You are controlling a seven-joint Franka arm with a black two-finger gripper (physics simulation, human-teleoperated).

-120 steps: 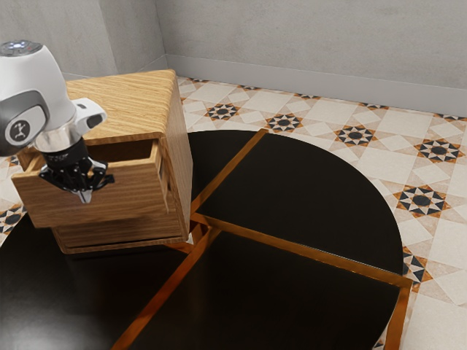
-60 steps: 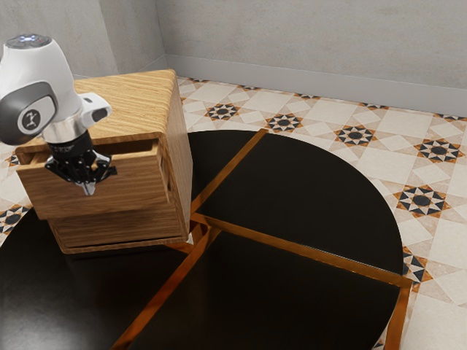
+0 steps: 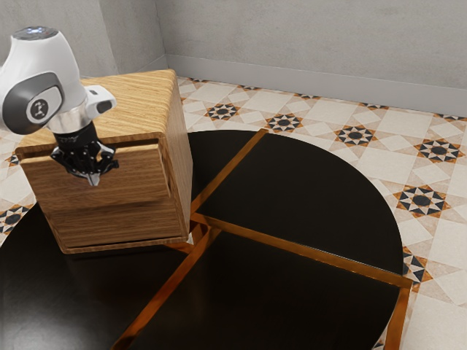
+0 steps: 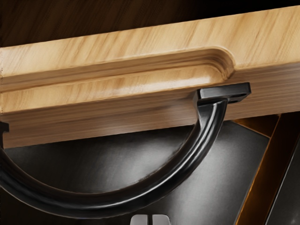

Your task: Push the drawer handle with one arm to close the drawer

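My gripper (image 3: 93, 179) is at the front of the upper drawer (image 3: 135, 175) in the exterior view, its fingers together and pointing down. The drawer sits almost flush in the wooden cabinet (image 3: 177, 153), with a thin dark gap along its top edge. Seen from the hand, a black curved handle (image 4: 159, 185) bows out from the drawer front (image 4: 117, 86), and the tips of the shut gripper (image 4: 150, 220) lie just outside the curve, with nothing seen between them. Whether they touch the handle I cannot tell.
The cabinet stands on a round black table (image 3: 292, 197) with brown wooden strips (image 3: 306, 250). A lower drawer front (image 3: 120, 223) lies beneath the upper one. Behind are patterned floor tiles and a grey wall (image 3: 314, 44).
The upper drawer has slid inward from standing clearly out to nearly flush. My gripper has moved with it, toward the cabinet and slightly to the exterior view's right.
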